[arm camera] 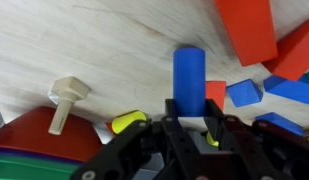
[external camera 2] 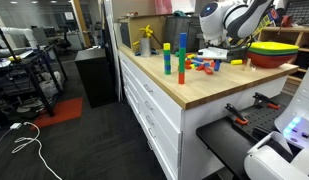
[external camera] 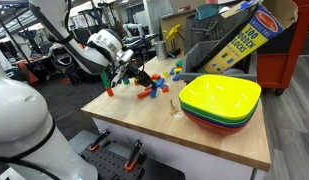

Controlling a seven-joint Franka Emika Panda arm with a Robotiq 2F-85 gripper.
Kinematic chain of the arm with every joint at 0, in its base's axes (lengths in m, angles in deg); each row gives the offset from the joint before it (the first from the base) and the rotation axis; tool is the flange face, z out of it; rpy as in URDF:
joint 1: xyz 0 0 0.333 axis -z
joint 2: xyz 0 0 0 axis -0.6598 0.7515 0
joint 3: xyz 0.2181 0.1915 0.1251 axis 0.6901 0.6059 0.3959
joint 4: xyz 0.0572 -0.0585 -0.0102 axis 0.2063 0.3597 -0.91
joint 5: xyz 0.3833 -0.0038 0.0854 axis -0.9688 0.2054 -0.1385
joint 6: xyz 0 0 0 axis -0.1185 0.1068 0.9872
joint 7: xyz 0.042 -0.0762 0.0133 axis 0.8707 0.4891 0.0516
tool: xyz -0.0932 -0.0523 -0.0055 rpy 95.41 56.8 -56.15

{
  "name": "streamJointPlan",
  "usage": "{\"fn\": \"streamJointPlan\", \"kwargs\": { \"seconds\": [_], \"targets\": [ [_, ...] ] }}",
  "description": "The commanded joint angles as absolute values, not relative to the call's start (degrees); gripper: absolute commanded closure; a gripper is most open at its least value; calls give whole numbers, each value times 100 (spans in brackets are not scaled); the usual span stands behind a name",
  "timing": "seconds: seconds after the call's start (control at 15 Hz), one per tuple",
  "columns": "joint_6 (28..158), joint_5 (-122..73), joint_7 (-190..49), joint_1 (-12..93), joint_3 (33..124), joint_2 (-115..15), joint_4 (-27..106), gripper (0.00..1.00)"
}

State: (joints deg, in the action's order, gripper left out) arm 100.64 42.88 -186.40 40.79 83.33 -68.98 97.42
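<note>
— What does the pincer [arm camera: 190, 124] have hold of?
— A blue cylinder [arm camera: 190, 78]. In the wrist view it sits between the two jaws, which are drawn in against its sides. The gap between them is no wider than the cylinder itself.
— Is the cylinder clear of the table [arm camera: 104, 45]?
— Hard to say. It reaches out ahead of the pincer over bare wood, but the view is too flat to tell whether it touches.
— What lies around the pincer?
— Beyond the cylinder's far end and off to one side is a big red block [arm camera: 249, 30]. Just beside the jaw on that same side are a small red piece [arm camera: 216, 93] and some blue pieces [arm camera: 246, 92]. On the opposite side a yellow piece [arm camera: 127, 122] lies close to the jaw. Farther out a wooden peg [arm camera: 64, 100] lies next to the rim of a stack of bowls.
— And from outside?
— In an exterior view the pincer hangs low over scattered blocks [external camera: 149, 90]. A stack of bowls [external camera: 220, 100], yellow on top, stands well apart from it.
</note>
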Motion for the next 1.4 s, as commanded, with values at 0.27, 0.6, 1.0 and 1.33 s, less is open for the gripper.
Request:
{"fn": "streamJointPlan", "kwargs": {
  "seconds": [0.27,0.6,1.0,1.33],
  "targets": [
    [9736,4410,-18955,4012,8399,-6808,9706,92],
    [9474,4376,-19228,3915,8477,-6722,9652,92],
    [9328,4326,-19509,3863,8523,-6701,9659,41],
    [9339,4274,-19593,3862,8513,-6684,9687,5]
  ]
}}
